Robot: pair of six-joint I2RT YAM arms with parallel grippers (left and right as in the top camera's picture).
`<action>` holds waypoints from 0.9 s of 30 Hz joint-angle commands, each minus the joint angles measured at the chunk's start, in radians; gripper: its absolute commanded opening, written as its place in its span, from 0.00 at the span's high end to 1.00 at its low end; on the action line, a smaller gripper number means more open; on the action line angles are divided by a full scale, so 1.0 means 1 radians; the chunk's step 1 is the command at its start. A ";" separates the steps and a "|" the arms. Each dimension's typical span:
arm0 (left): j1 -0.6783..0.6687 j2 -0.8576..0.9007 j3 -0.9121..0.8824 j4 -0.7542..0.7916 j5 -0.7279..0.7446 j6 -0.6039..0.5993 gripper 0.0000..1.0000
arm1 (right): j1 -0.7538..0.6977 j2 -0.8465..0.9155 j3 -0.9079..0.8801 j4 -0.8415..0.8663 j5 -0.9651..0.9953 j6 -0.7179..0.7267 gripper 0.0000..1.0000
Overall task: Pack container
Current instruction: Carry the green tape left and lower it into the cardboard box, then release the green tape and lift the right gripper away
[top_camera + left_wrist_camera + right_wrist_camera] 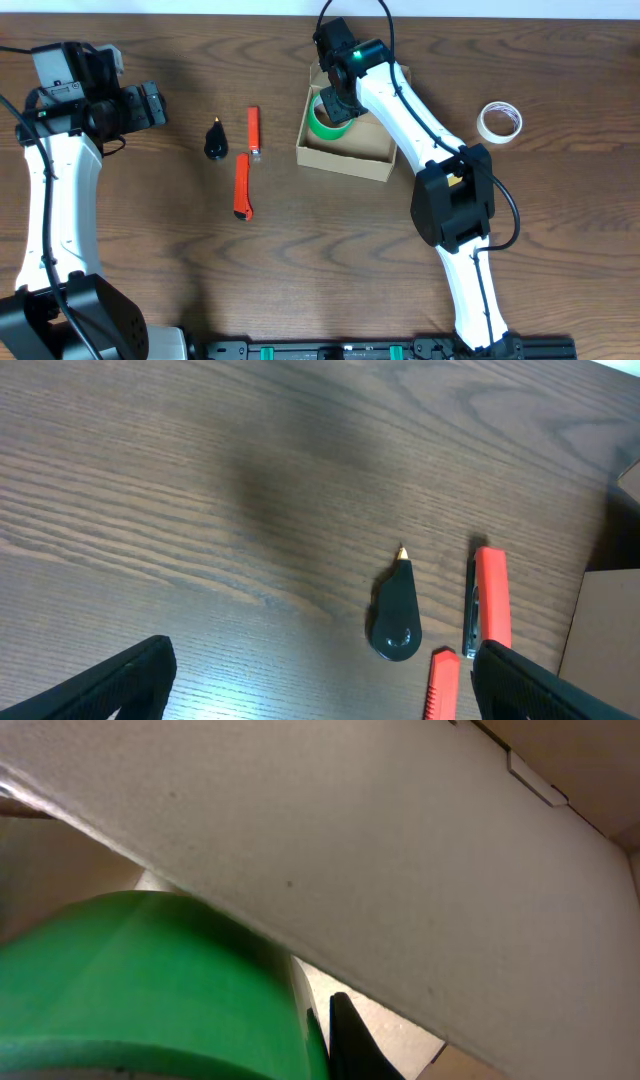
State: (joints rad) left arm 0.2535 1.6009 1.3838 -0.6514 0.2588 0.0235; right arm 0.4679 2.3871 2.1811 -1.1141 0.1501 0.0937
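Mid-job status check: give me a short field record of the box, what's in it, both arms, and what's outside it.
container: open
inside: green tape roll
right gripper: down in the container, jaws shut on the green tape roll
left gripper: jaws open, holding nothing
outside container: white tape roll, black teardrop tool, orange cutters

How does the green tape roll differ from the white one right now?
The green tape roll is inside the container; the white tape roll sits out on the table, to the container's right. The green one is tilted and pinched by the right gripper; the white one lies flat with nothing touching it. Both are open rings of tape.
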 commanded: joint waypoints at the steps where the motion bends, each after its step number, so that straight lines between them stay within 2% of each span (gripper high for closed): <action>1: 0.001 -0.002 0.021 -0.004 -0.003 0.007 0.05 | -0.011 0.035 0.002 -0.002 -0.001 -0.013 0.99; 11: 0.001 -0.002 0.021 -0.004 -0.003 0.007 0.05 | -0.011 0.040 -0.002 -0.004 0.000 -0.021 0.98; 12: 0.001 -0.002 0.021 -0.004 -0.003 0.007 0.05 | -0.011 0.040 -0.002 -0.004 0.000 -0.021 0.87; 15: 0.001 -0.002 0.021 -0.004 -0.003 0.007 0.05 | -0.011 0.040 -0.002 -0.003 0.002 -0.024 0.71; 17: 0.001 -0.002 0.021 -0.004 -0.003 0.007 0.05 | -0.011 0.040 -0.002 -0.001 0.004 -0.024 0.65; 22: 0.001 -0.002 0.021 -0.004 -0.003 0.007 0.05 | -0.011 0.039 0.016 -0.033 0.003 -0.024 0.71; 27: 0.001 -0.002 0.021 -0.004 -0.003 0.007 0.05 | -0.011 -0.018 0.076 -0.121 -0.005 -0.024 0.71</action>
State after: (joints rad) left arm 0.2535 1.6009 1.3838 -0.6518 0.2588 0.0235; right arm 0.4679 2.4245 2.2047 -1.2182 0.1482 0.0719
